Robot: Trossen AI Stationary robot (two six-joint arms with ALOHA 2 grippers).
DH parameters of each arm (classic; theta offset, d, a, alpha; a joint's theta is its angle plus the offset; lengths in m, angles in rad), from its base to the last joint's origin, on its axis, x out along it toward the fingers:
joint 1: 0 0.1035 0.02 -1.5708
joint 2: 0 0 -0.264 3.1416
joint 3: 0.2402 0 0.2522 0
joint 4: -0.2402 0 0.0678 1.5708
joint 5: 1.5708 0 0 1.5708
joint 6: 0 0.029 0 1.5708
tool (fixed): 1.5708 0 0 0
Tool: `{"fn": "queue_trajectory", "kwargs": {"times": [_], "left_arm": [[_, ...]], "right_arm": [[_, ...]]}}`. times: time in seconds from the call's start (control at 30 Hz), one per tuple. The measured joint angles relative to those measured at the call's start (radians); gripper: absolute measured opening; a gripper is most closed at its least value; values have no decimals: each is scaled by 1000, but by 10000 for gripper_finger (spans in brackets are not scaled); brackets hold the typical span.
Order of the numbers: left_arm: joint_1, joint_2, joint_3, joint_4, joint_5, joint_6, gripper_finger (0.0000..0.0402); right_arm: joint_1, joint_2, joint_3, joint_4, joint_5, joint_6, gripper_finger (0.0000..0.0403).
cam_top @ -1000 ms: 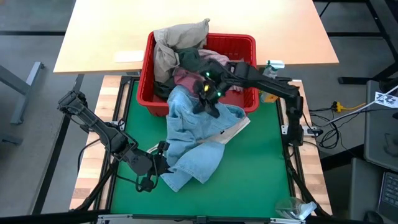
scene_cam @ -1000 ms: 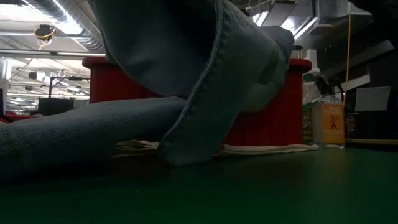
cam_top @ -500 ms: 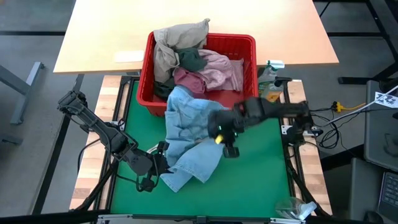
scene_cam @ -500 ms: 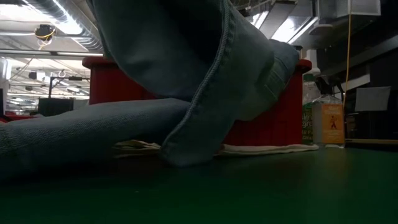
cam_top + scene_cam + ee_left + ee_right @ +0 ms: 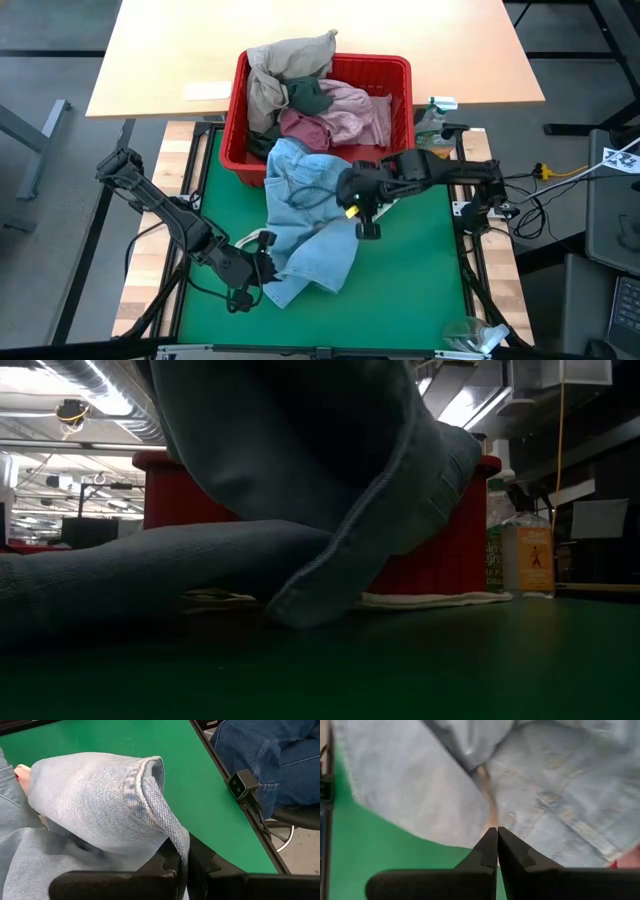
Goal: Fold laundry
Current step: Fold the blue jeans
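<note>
Light blue jeans (image 5: 305, 215) spill from the front of the red basket (image 5: 240, 110) onto the green mat; in the low view they fill the picture as hanging denim (image 5: 300, 470). My left gripper (image 5: 262, 268) is at their near left end, shut on a leg. My right gripper (image 5: 352, 200) is over their right side, shut. More laundry lies piled in the basket: beige (image 5: 285, 60), dark green (image 5: 308, 95), pink (image 5: 352, 110) and maroon (image 5: 300, 128). My left gripper pinches a jeans leg at its hem end, by the stitched edge (image 5: 175, 837) that runs down between the two fingers. The cuff (image 5: 150, 770) stands lifted and folded over beyond the fingers, clear of the mat. My right gripper comes from above, and its shut fingertips (image 5: 496, 837) hang above the edge of the jeans (image 5: 470, 837) where it borders the mat.
A white tote bag (image 5: 430, 598) lies flat under the jeans in front of the basket. A clear bottle (image 5: 432, 120) stands at the mat's far right corner. A seated person's legs (image 5: 270, 750) show beyond the mat's edge. Bare green mat (image 5: 420, 270) lies near and right.
My right gripper has come out of the basket toward the near edge, down over the mat, then back a little toward the basket. The right part of the jeans stayed about where it was beside the tote bag. In the low view the hanging fold has swung right.
</note>
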Motion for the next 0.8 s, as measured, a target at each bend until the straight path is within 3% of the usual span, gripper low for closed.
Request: {"fn": "queue_trajectory", "kwargs": {"times": [0.17, 0.53, 0.8], "left_arm": [[0, 11, 0, 2, 0, -1, 4], [0, 12, 0, 3, 2, -1, 4], [0, 12, 0, 3, 3, 0, 4]], "right_arm": [[-61, 0, 0, 9, -46, -10, 48], [-227, 0, 0, 94, 41, -136, 217], [-384, 23, -1, 121, -146, -180, 248]]}}
